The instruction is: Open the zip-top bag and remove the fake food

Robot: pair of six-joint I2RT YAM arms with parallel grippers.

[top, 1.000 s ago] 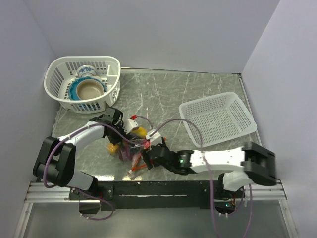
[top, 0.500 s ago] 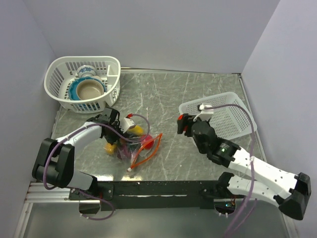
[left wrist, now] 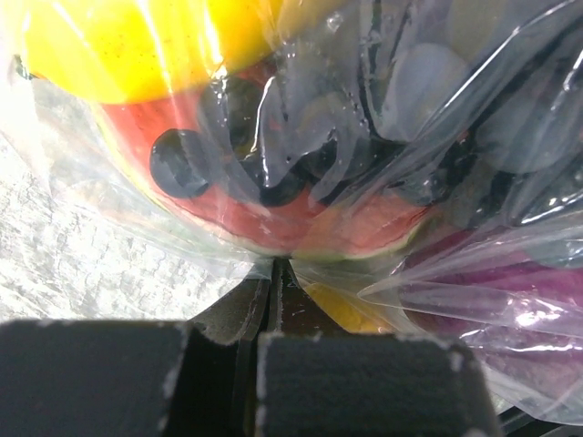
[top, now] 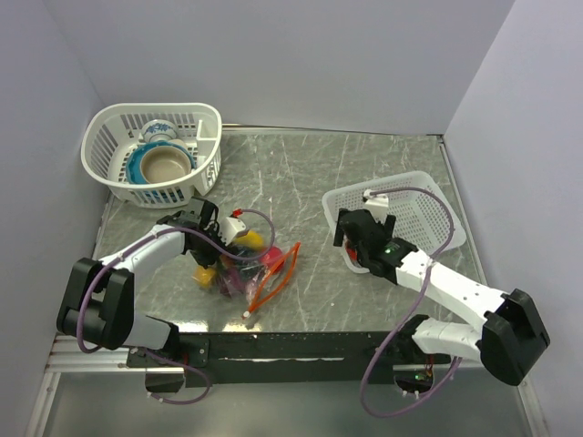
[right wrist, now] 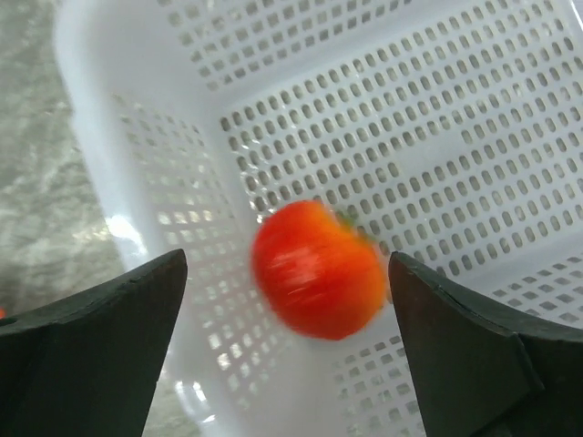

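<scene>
R gripper [right wrist: 287,350] was wide open, tomato [right wrist: 317,269] prob. dropping into white basket [right wrist: 455,118]; L gripper [left wrist: 273,296] pinched zip-top bag [left wrist: 410,137]. Next: fetch another.

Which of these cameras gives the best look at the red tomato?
The right wrist view: the red tomato sits mid-frame, blurred, between the fingers of the open right gripper, over the white basket. In the top view that gripper hides it. The left wrist view shows only the zip-top bag.

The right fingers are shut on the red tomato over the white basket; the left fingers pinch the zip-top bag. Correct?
No: the right wrist view shows the right fingers open, the red tomato loose between them over the white basket. The left fingers do pinch the zip-top bag.
</scene>
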